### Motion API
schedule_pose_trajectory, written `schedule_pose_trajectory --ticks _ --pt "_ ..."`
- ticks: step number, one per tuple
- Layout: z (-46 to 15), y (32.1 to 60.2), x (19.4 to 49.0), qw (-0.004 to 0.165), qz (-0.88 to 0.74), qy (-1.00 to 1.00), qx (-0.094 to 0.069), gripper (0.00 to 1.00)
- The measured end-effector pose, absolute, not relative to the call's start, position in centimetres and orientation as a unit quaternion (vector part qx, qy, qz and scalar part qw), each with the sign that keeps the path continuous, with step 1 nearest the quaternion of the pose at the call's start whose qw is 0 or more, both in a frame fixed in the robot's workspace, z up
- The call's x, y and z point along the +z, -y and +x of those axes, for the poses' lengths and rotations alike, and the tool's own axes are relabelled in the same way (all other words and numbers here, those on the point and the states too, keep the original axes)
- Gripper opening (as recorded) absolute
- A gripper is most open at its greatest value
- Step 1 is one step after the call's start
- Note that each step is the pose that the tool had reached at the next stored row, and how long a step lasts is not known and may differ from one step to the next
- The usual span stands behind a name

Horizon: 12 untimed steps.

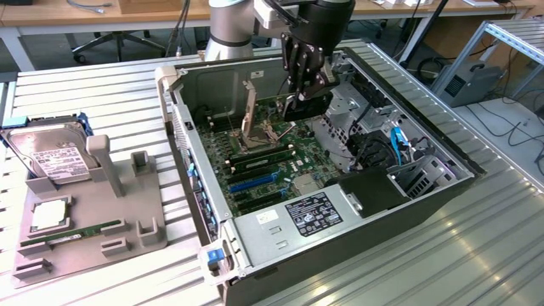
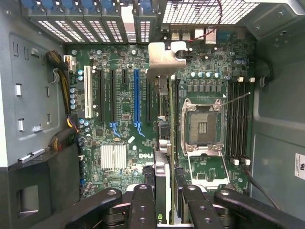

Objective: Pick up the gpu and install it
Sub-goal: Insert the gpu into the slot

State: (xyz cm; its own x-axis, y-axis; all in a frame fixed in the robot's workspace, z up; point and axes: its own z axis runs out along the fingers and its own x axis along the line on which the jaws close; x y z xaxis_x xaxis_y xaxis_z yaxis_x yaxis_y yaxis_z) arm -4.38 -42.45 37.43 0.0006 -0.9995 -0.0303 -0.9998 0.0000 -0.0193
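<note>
- While I watch, my gripper [image 1: 306, 86] is clamped on the gpu [image 1: 304, 107], held edge-down inside the computer case [image 1: 408, 210].
- Pickup done; it hangs above the motherboard [image 1: 267, 150] at the far end, not yet seated, I judge.

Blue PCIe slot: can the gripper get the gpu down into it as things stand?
Likely yes. The case lies open, the blue slot is bare, and the gripper holds the gpu upright over the board. The card hangs slightly off that slot, toward the CPU socket.
</note>
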Motion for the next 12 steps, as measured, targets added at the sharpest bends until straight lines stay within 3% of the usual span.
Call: schedule_pose_trajectory --ticks 12 --pt "-4.42 42.66 36.99 0.017 -0.707 -0.707 0.004 0.27"
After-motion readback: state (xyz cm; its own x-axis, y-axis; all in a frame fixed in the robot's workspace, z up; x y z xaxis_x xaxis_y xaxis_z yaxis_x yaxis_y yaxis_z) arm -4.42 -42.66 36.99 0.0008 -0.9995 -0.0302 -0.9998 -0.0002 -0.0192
